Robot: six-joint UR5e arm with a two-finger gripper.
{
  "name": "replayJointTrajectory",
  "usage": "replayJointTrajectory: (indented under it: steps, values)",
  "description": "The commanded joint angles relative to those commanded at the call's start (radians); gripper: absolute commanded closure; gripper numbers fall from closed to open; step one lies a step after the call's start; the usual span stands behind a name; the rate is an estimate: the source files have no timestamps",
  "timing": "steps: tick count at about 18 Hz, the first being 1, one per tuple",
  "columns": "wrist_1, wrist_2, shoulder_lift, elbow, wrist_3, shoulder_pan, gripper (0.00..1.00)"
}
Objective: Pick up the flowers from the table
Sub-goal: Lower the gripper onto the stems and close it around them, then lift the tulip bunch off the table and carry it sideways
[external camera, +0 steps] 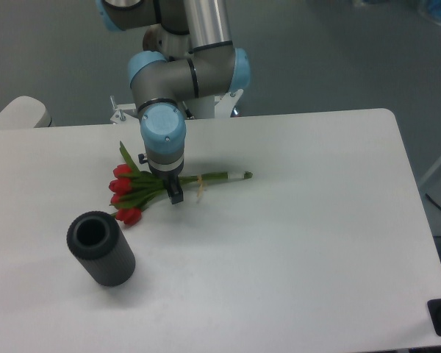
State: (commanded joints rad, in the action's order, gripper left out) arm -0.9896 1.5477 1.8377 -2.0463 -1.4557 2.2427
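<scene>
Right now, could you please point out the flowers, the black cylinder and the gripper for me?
flowers (123, 198): fixed camera, on a red bloom.
black cylinder (110, 263): fixed camera, on its ribbed side.
gripper (175, 195): fixed camera, at the dark tip over the stems.

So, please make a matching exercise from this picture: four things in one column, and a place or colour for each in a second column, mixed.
Things:
1. flowers
2. black ribbed cylinder
3. gripper
4. table

Descriptions:
A. white, with rounded corners
B. lying on its side near the front left
C. pointing down over the green stems
D. red heads, stems reaching to the right

Pairs: 1-D, 2-B, 3-C, 4-A
</scene>
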Motion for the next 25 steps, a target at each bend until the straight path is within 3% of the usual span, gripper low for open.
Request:
replayJointTrajectory:
  steps: [2, 8, 12, 20, 23, 25]
  values:
    - [0.015, 0.003, 0.005, -0.002, 0.0, -0.009, 0.41]
    - [0.017, 0.006, 0.006, 0.012, -0.014, -0.009, 0.7]
    - [0.017, 0.049, 0.002, 0.014, -0.076, -0.002, 0.83]
    - [0.0, 0.083, -0.014, 0.038, -0.176, 0.1, 0.86]
    - [-0.027, 0.08, -0.014, 0.086, -0.176, 0.12, 0.84]
    - [-0.081, 0.074, -0.014, 0.138, -0.175, 0.132, 0.84]
